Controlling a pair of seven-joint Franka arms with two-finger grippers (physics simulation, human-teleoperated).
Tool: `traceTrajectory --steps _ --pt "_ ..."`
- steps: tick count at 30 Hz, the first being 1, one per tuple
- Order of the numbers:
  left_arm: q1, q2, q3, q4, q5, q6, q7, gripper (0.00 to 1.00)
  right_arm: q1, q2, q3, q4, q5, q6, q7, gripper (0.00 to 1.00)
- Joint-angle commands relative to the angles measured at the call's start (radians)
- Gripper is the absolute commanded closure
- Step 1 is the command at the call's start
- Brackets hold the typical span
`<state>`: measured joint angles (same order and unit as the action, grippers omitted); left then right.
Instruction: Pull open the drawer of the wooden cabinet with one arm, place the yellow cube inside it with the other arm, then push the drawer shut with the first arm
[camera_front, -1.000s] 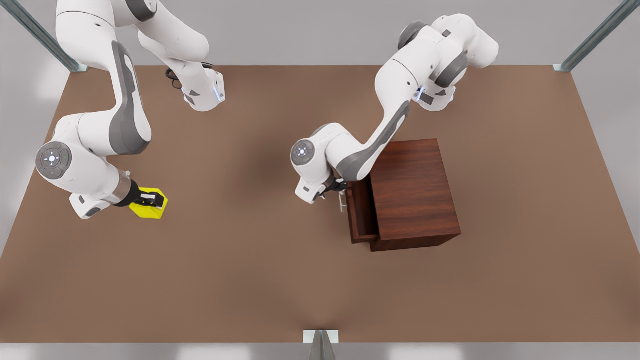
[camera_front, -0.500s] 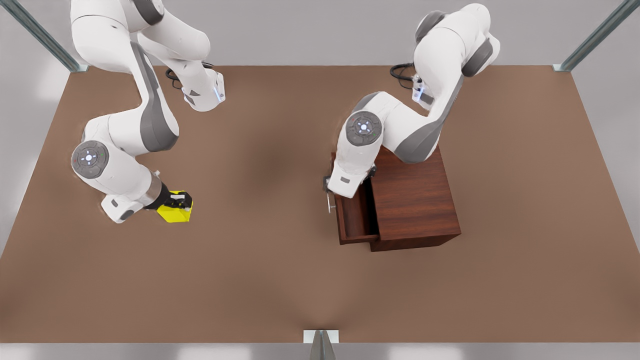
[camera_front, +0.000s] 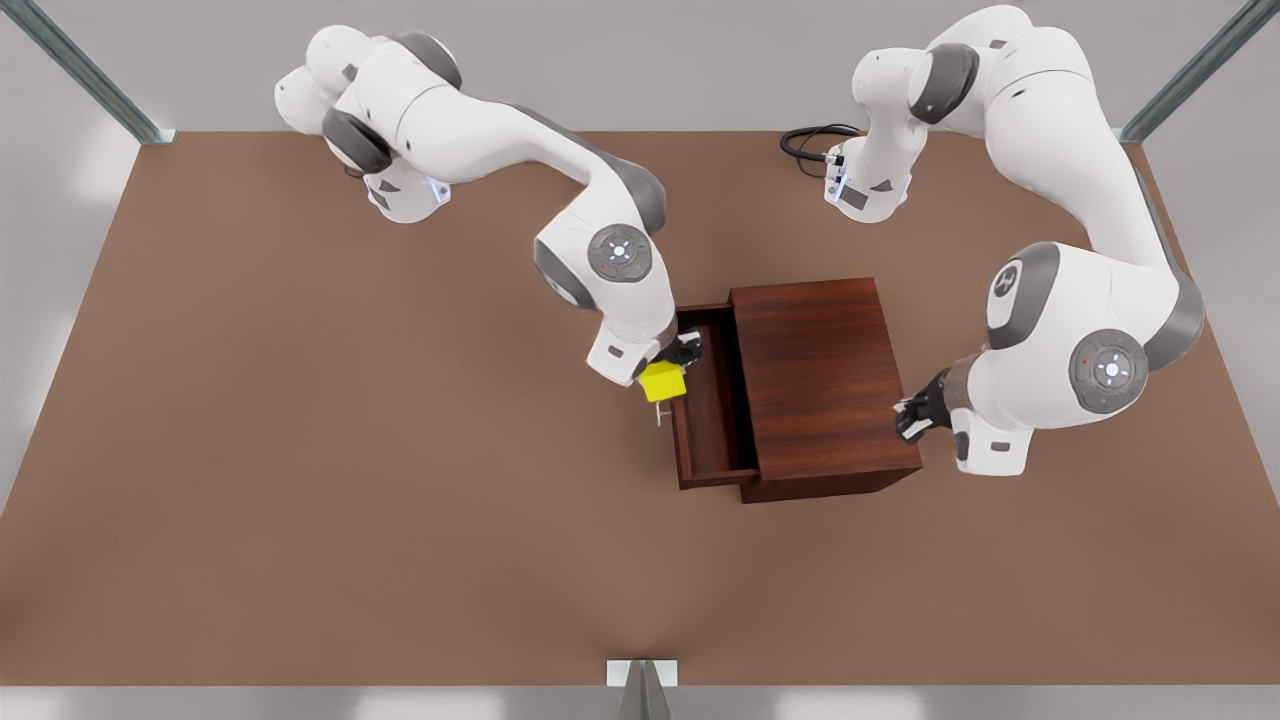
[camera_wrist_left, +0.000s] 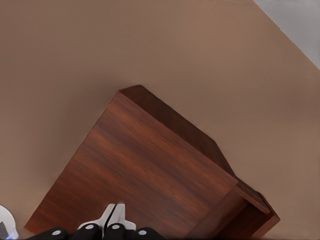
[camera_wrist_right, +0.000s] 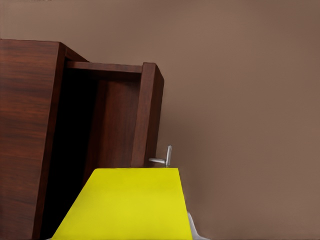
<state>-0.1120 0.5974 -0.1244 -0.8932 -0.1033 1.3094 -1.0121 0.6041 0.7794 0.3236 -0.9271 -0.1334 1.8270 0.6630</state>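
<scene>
Drawer (camera_front: 712, 405) is pulled out of the wooden cabinet (camera_front: 820, 380) toward the front view's left. It looks bare inside: dark wood floor and walls, nothing lying in it. Silver handle (camera_front: 658, 412) sticks out of the front panel, also seen in the right wrist view (camera_wrist_right: 165, 157).

Yellow cube (camera_front: 662, 381) is not in the drawer yet. It's up in the air over the drawer's front panel, just above the handle, about at the rim. Right gripper (camera_front: 672, 362) is clamped on it; the arm comes in from the front view's left, wrist angled down over the drawer's far end. In the right wrist view the cube (camera_wrist_right: 125, 205) sits low in front of the camera, with the open drawer (camera_wrist_right: 122, 130) and the cabinet side (camera_wrist_right: 27, 135) behind it.

Left gripper (camera_front: 912, 420) is on the opposite side of the cabinet, at the front view's right, close to the back edge near the bottom corner, holding nothing. Its fingers (camera_wrist_left: 114, 220) are pressed together in the left wrist view, over the cabinet top (camera_wrist_left: 145, 175). Can't tell if they touch the wood. That arm is just parked there.

Cabinet sits flat on the brown table (camera_front: 350, 480).
</scene>
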Motion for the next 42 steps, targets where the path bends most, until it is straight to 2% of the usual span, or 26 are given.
traceTrajectory --steps 1,8,10,12,15,17,19,20,21,22,23,25,27,29,32,33,39,42 --pt "0.011 -0.002 -0.003 0.000 -0.072 0.054 -0.476 0.79 0.017 0.012 0.003 0.008 -0.009 0.072 0.526 0.46" --pt "0.008 -0.002 -0.001 0.000 -0.092 0.091 -0.568 0.79 0.055 0.050 -0.011 0.008 -0.009 0.182 0.540 0.45" --pt "0.008 -0.002 -0.001 0.000 -0.093 0.102 -0.595 0.79 0.057 0.052 -0.009 -0.009 -0.009 0.176 0.540 0.39" --pt "0.005 -0.002 -0.004 0.000 -0.113 0.114 -0.631 0.79 0.057 0.052 -0.012 -0.018 -0.038 0.170 0.532 0.00" --pt "0.005 -0.002 -0.006 0.000 -0.113 0.116 -0.632 0.79 0.080 0.054 -0.011 -0.029 -0.045 0.175 0.529 0.00" --pt "0.008 -0.002 -0.004 0.000 -0.113 0.116 -0.631 0.79 0.019 -0.007 -0.002 -0.027 -0.042 0.135 0.455 0.00" --pt "0.002 -0.002 -0.007 0.000 -0.113 0.117 -0.661 0.79 -0.159 -0.196 -0.001 -0.030 -0.042 -0.154 0.235 0.00" --pt "-0.021 -0.002 -0.009 0.000 -0.118 0.152 -0.716 0.79 -0.315 -0.294 0.005 -0.082 -0.032 -0.270 0.006 0.00" --pt "-0.028 -0.001 -0.047 -0.001 -0.144 0.214 -0.799 0.79 -0.456 -0.444 0.002 -0.246 -0.022 -0.287 -0.188 0.00" --pt "-0.031 0.004 -0.089 -0.004 -0.144 0.260 -0.891 0.79 -0.542 -0.515 -0.011 -0.344 -0.014 -0.285 -0.334 0.00" --pt "-0.109 0.015 -0.106 -0.009 -0.141 0.378 -1.092 0.79 -0.578 -0.588 -0.138 -0.460 0.072 -0.250 -0.509 0.00" --pt "-0.187 0.028 -0.106 -0.012 -0.138 0.464 -1.273 0.79 -0.580 -0.721 -0.225 -0.691 0.092 -0.098 -0.631 0.00" --pt "-0.299 0.058 -0.098 -0.018 -0.116 0.560 -1.418 0.79 -0.517 -0.652 -0.321 -0.621 0.103 -0.132 -0.684 0.00" --pt "-0.425 0.093 -0.098 -0.021 0.003 0.622 -1.557 0.79 -0.509 -0.597 -0.319 -0.527 0.155 -0.207 -0.620 0.00" --pt "-0.537 0.139 -0.098 -0.038 0.123 0.636 -1.666 0.79 -0.504 -0.577 -0.308 -0.527 0.155 -0.196 -0.609 0.00" --pt "-0.557 0.140 -0.098 -0.070 0.135 0.636 -1.695 0.79 -0.504 -0.577 -0.287 -0.527 0.153 -0.195 -0.606 0.00" --pt "-0.577 0.162 -0.077 -0.193 0.266 0.663 -1.725 0.79 -0.506 -0.577 -0.287 -0.529 0.153 -0.199 -0.603 0.00" --pt "-0.574 0.162 -0.078 -0.273 0.290 0.680 -1.518 0.79 -0.506 -0.578 -0.285 -0.530 0.155 -0.206 -0.603 0.00"
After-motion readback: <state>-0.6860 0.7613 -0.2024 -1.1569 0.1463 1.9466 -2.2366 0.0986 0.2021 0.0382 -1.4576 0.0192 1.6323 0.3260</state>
